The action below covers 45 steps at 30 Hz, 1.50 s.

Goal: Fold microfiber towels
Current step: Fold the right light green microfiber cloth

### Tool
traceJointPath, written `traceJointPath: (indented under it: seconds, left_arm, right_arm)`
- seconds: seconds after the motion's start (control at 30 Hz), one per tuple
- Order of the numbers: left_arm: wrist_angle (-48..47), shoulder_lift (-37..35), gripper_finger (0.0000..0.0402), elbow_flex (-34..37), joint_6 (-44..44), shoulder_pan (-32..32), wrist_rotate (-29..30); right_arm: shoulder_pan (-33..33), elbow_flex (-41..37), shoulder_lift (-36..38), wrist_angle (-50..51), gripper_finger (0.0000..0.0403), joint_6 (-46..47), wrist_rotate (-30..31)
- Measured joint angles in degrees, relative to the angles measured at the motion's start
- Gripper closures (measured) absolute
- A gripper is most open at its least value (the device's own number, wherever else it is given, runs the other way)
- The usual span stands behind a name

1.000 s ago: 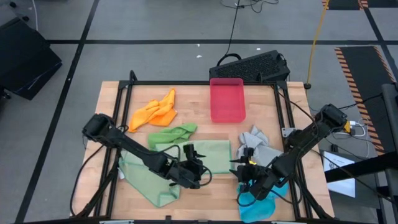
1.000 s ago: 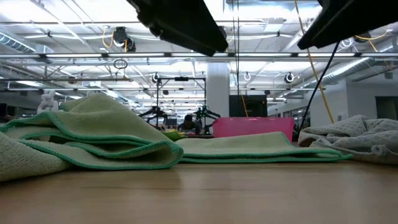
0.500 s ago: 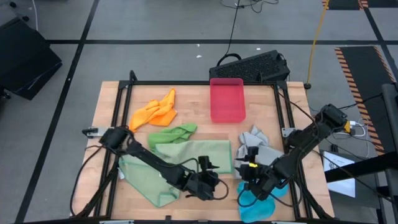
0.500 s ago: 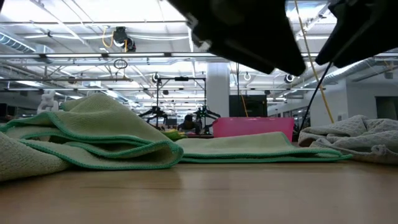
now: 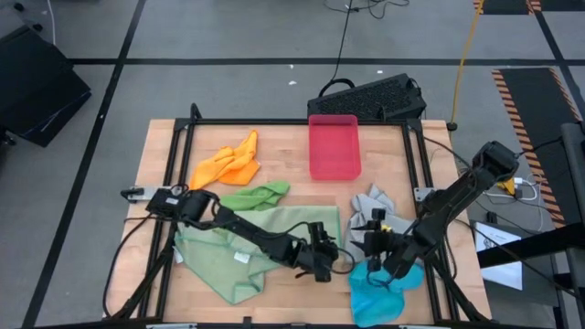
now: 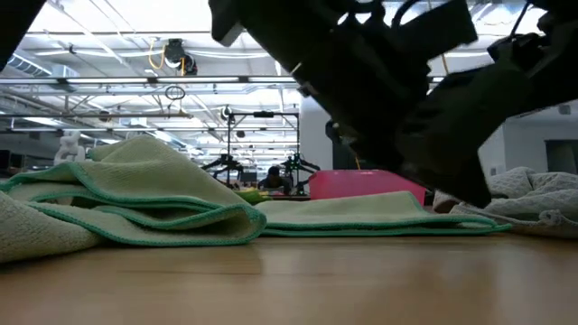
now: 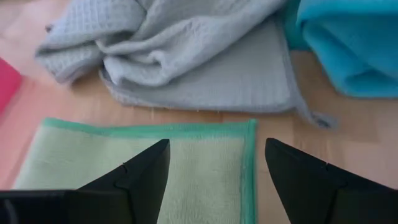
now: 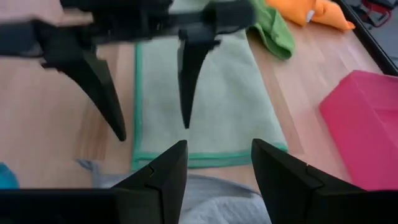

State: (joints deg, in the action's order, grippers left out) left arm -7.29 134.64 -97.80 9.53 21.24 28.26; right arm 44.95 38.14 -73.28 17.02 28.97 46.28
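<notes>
A pale sage green towel [image 5: 283, 228] lies partly spread at the table's middle, its left part heaped [image 5: 219, 270]. My left gripper [image 7: 216, 144] is open above its near right corner [image 7: 247, 127], one finger over the cloth and one over the wood [image 8: 112, 102]. My right gripper [image 8: 217, 163] is open above the grey towel [image 5: 377, 208], beside the left one. A blue towel [image 5: 375, 294] lies at the near right. Orange [image 5: 228, 163] and bright green [image 5: 258, 194] towels lie bunched at the far left.
A pink-red tray [image 5: 334, 146] sits at the far middle. A dark frame [image 5: 178, 155] runs around the tabletop. Bare wood [image 5: 302, 297] shows along the near edge between the green heap and the blue towel.
My left gripper has travelled toward the table's right edge and down, from the pale green heap along the towel's near edge to its right corner, staying open. My right gripper has drawn back a little toward the right edge.
</notes>
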Motion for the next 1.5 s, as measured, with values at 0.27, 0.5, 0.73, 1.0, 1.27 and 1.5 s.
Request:
traceJointPath:
  seconds: [0.27, 0.5, 0.73, 1.0, 1.27, 1.5]
  left_arm:
    - [4.5, 3.0, 0.0135, 0.0, -0.5, -1.5, -2.9]
    - [5.0, 4.5, 0.0146, -0.2, 0.0, -3.4, -7.4]
    - [4.2, 4.6, 0.0289, 0.5, -1.1, -3.8, -9.1]
    - [1.5, 2.0, 0.0386, 0.9, -4.4, -2.9, -9.8]
    - [-3.8, -4.8, 0.0390, 1.0, -7.6, -0.1, -10.7]
    - [-6.1, -8.7, 0.0394, 0.9, -8.5, 0.9, -10.2]
  right_arm:
    - [-1.4, -6.6, 6.5, -10.4, 0.0232, -6.3, 0.0]
    - [-2.6, -7.0, 6.6, -11.8, 0.0232, -8.0, 0.0]
    - [-2.7, -7.0, 6.6, -12.5, 0.0232, -7.8, 0.0]
    - [-2.6, -8.5, 5.8, -12.7, 0.0231, -5.7, 0.1]
    - [-2.7, -13.4, 1.6, -27.2, 0.0187, -16.1, -3.2]
    - [-4.6, -14.7, -5.4, -42.2, 0.0109, -25.6, -9.7]
